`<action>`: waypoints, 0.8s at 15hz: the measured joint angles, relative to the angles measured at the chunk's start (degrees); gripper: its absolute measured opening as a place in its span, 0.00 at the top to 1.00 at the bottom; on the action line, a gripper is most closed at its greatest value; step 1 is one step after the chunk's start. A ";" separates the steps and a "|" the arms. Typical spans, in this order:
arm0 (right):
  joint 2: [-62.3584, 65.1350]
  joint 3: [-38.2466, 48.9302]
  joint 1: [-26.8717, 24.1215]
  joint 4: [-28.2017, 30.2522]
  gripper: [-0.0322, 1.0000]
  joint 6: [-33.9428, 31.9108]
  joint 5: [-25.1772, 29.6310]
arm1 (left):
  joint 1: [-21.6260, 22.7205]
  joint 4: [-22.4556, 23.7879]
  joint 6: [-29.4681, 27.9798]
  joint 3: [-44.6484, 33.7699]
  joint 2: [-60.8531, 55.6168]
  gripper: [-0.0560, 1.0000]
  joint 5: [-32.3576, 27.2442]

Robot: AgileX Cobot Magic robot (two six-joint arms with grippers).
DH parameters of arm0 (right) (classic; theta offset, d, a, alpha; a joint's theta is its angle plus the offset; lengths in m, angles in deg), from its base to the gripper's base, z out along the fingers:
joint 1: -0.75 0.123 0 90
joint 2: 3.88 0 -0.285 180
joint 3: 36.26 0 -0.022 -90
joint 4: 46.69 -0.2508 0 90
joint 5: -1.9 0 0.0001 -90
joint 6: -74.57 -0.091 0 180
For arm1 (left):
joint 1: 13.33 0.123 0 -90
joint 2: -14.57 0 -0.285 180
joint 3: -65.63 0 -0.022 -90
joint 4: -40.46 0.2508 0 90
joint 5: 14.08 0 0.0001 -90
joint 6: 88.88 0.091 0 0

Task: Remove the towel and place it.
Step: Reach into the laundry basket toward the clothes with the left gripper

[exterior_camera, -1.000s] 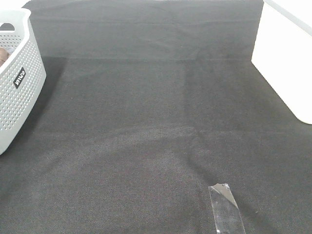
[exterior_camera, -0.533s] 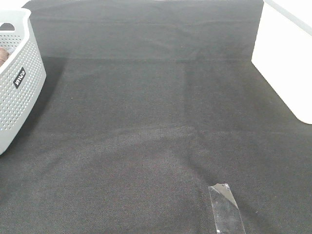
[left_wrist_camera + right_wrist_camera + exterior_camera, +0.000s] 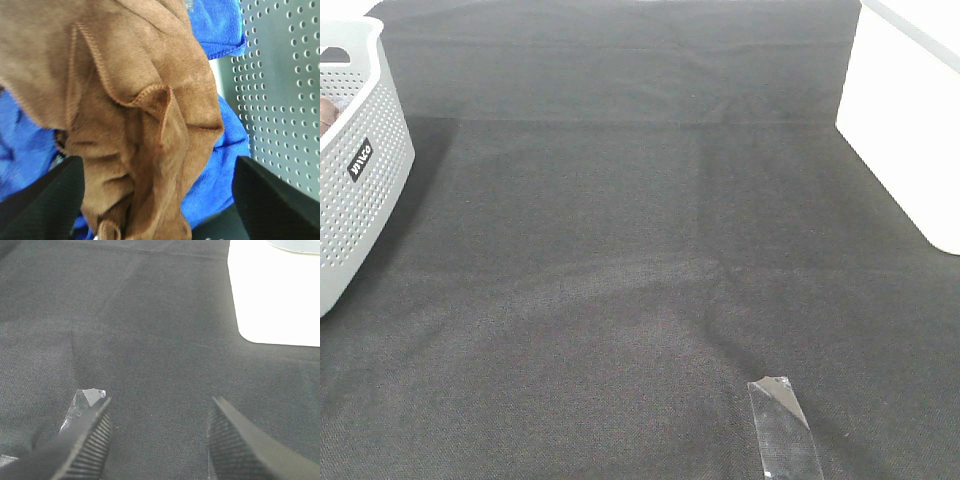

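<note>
One brown towel [image 3: 125, 100]. Blue cloth [image 3: 220, 165] under it: one piece or more, too crumpled to count. One white basket [image 3: 360, 190] full of little holes, far too many to count. One black label [image 3: 360, 160] on its side. One big black tablecloth [image 3: 620, 250]. One strip of clear tape [image 3: 785, 430] on it. One plain white box [image 3: 905, 130]. Two grippers: one left gripper [image 3: 157, 185] and one right gripper [image 3: 160, 412]. Two dark fingers [image 3: 85, 440] on each, so four in all.
</note>
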 joint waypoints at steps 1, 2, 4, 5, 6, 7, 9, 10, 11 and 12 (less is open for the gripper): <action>0.00 0.00 0.00 0.00 0.44 0.00 0.00 | -0.52 0.00 0.29 0.06 1.03 0.23 0.06; 0.00 0.00 0.00 0.00 0.44 0.00 0.00 | -1.15 0.29 0.29 0.06 1.49 0.23 0.06; 0.00 0.00 0.00 0.00 0.44 0.00 0.00 | -1.89 1.09 0.29 0.06 1.78 0.23 0.06; 0.00 0.00 0.00 0.00 0.44 0.00 0.00 | -2.58 1.66 0.29 0.06 1.95 0.23 0.00; 0.00 0.00 0.00 0.00 0.44 0.00 0.00 | -3.09 2.29 0.29 0.06 1.95 0.23 0.06; 0.00 0.00 0.00 0.00 0.44 0.00 0.00 | -3.21 2.58 0.29 0.06 1.95 0.23 0.23; 0.00 0.00 0.00 0.00 0.44 0.00 0.00 | -3.21 4.35 0.06 0.06 1.95 0.25 0.34; 0.00 0.00 0.00 0.00 0.44 0.00 0.00 | -3.21 4.58 0.06 0.06 2.01 0.25 0.40; 0.00 0.00 0.00 0.00 0.44 0.00 0.00 | -3.21 4.58 -0.40 0.06 2.46 0.25 0.40; 0.00 0.00 0.00 0.00 0.44 0.00 0.00 | -3.21 4.58 -0.63 0.06 2.86 0.25 0.40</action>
